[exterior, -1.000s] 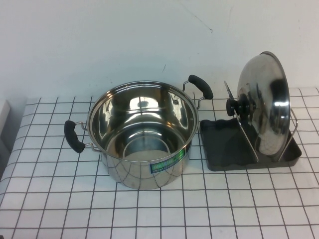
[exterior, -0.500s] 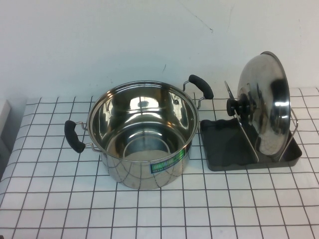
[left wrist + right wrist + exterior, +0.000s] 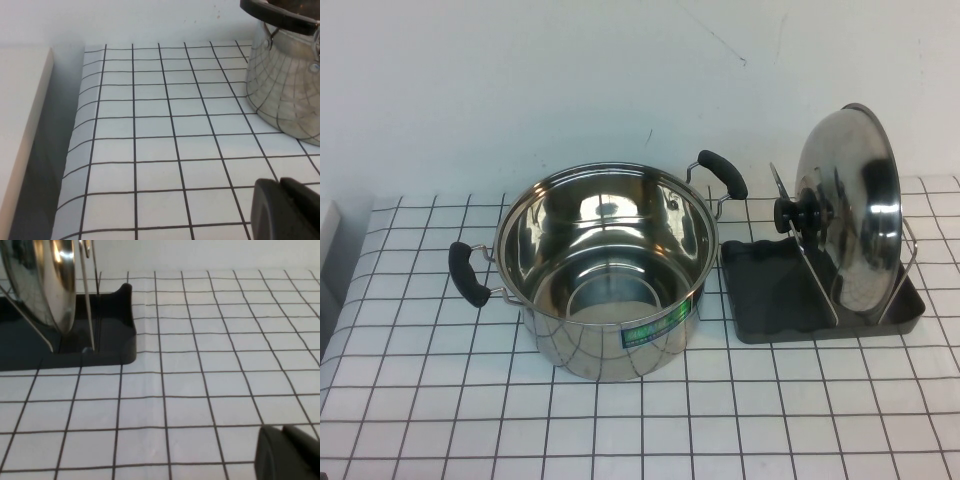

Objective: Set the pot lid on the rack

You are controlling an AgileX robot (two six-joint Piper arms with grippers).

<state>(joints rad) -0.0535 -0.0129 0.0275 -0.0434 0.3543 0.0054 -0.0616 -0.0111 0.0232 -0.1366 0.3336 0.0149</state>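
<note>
The pot lid [image 3: 855, 210] stands on edge in the rack [image 3: 770, 290], leaning between its wire loops at the right of the checked table, with its black knob [image 3: 798, 214] facing the pot. The right wrist view shows the lid [image 3: 50, 280] in the rack [image 3: 115, 335] from the side. My right gripper [image 3: 282, 432] is shut and empty, low over the table, away from the rack. My left gripper [image 3: 281, 186] is shut and empty over the table's left part, apart from the pot. Neither arm shows in the high view.
A deep steel pot [image 3: 605, 270] with two black handles stands open at the middle of the table, also in the left wrist view [image 3: 285, 85]. A pale ledge [image 3: 20, 125] runs past the table's left edge. A white wall stands behind.
</note>
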